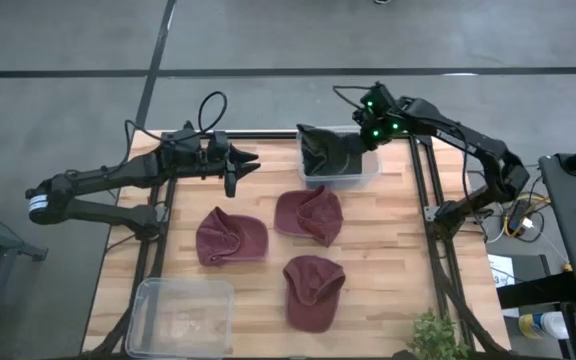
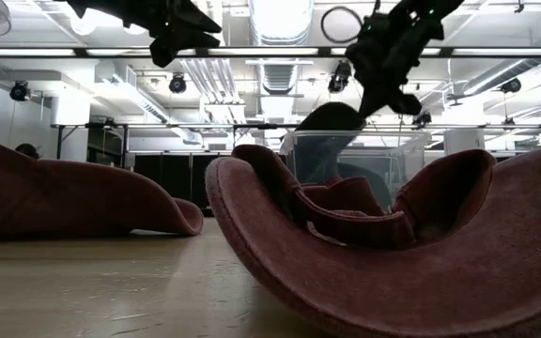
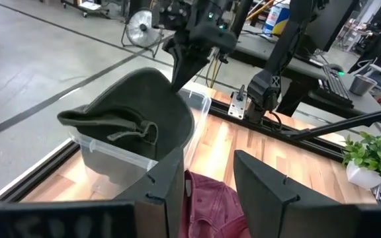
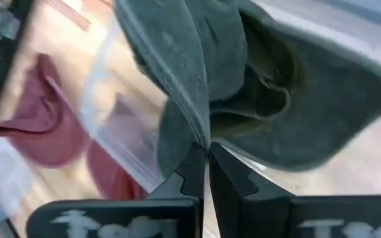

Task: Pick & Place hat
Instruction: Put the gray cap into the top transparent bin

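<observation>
A dark green hat (image 1: 326, 152) sits partly inside a clear plastic bin (image 1: 366, 175) at the table's far edge, its upper side raised above the rim. My right gripper (image 1: 368, 132) is above the bin, shut on the hat. My left gripper (image 1: 246, 165) hovers open over the table to the left of the bin, touching nothing. In the left wrist view the green hat (image 3: 137, 112) stands up out of the bin (image 3: 111, 158). Three maroon hats lie on the table: one (image 1: 231, 237), another (image 1: 309, 214) and a third (image 1: 314, 290). My right gripper pinches the green hat's raised edge (image 4: 200, 129) between its two fingers (image 4: 192, 165), coming from above and pointing down. The hat hangs below the fingers, upper side (image 3: 172, 89) lifted above the bin rim and lower part (image 3: 104, 129) down inside the bin.
A second clear bin (image 1: 180, 315) stands at the table's near left corner. A small green plant (image 1: 436, 338) is at the near right edge. Black frame rails run along the table's sides. Bare wood shows between the maroon hats and the right rail.
</observation>
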You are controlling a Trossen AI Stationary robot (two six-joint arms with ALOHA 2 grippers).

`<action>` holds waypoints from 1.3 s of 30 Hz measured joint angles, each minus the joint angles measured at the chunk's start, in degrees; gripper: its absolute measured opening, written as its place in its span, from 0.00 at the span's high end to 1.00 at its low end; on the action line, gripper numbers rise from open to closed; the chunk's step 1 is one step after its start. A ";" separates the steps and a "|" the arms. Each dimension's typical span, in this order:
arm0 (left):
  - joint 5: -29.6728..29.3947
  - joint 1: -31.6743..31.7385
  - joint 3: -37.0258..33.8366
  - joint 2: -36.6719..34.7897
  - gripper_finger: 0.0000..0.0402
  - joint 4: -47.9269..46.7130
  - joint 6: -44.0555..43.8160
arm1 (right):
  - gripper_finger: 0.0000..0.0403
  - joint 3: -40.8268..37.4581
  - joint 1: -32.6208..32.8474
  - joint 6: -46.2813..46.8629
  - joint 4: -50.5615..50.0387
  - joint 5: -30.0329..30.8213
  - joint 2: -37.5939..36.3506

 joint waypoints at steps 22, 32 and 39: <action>-0.07 0.01 0.00 0.04 0.69 -0.02 -0.52 | 0.60 1.74 0.19 -8.35 -10.77 20.87 0.02; -0.08 0.00 0.00 0.11 0.69 -0.11 -0.50 | 0.59 7.91 5.89 -30.88 -8.86 28.08 -1.76; -0.07 0.02 0.00 0.11 0.69 -0.36 -0.50 | 0.62 9.03 10.45 -41.10 -3.93 33.25 -1.32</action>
